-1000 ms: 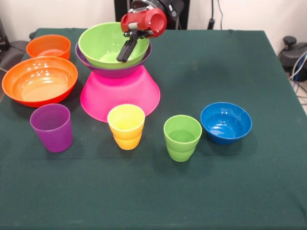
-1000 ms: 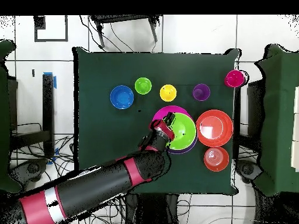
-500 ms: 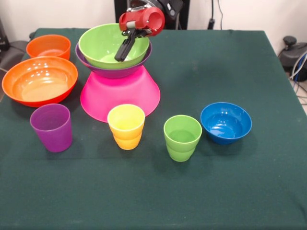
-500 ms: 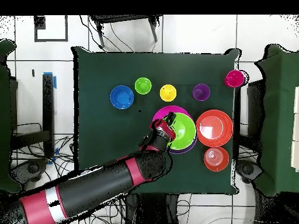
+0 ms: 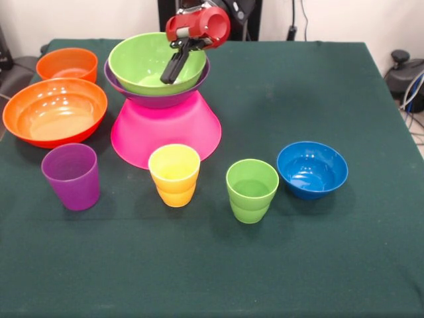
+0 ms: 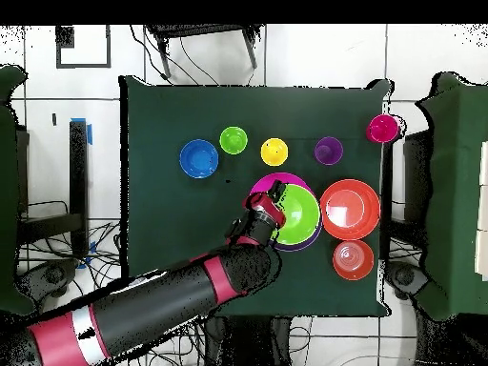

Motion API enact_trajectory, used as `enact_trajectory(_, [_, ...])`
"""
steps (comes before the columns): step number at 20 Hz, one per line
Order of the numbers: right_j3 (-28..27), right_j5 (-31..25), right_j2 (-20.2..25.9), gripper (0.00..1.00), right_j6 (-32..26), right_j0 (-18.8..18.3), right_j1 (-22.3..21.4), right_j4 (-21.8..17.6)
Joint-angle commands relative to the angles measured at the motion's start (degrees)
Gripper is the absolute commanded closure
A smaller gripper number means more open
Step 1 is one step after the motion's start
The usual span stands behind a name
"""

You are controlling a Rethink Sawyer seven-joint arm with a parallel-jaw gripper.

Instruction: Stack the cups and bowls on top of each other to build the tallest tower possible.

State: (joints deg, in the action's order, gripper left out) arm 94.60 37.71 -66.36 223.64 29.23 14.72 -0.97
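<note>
The tower stands left of the table's centre in the front view: an inverted pink bowl (image 5: 165, 132), a purple bowl (image 5: 156, 99) on it and a lime green bowl (image 5: 142, 63) on top. My gripper (image 5: 170, 78) hangs tilted above the green bowl's right half, at about rim height. From overhead the gripper (image 6: 272, 205) sits at the left rim of the green bowl (image 6: 300, 214). In front stand a purple cup (image 5: 71, 175), a yellow cup (image 5: 174, 175) and a green cup (image 5: 252, 190). A pink cup (image 6: 383, 127) shows only overhead, at the table's corner.
A large orange bowl (image 5: 56, 112) and a small orange bowl (image 5: 66, 64) sit left of the tower. A small blue bowl (image 5: 311, 169) stands right of the green cup. The green cloth (image 5: 318, 265) covers the table.
The gripper has risen slightly above the green bowl. The bowls and cups have not moved.
</note>
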Motion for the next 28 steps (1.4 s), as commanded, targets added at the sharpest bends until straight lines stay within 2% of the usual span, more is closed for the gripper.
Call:
enact_trajectory(1, [-9.2, 3.4, 8.5, 1.0, -9.1, -1.5, 1.3, 0.6])
enact_trajectory(6, [-9.2, 2.6, 8.3, 1.0, -9.1, -1.3, 1.4, 0.5])
enact_trajectory(17, [-5.2, 3.8, 9.5, 1.0, -7.1, -0.6, -2.3, -6.3])
enact_trajectory(28, [-1.9, 4.1, 10.2, 1.0, -6.8, 0.5, -4.9, -8.6])
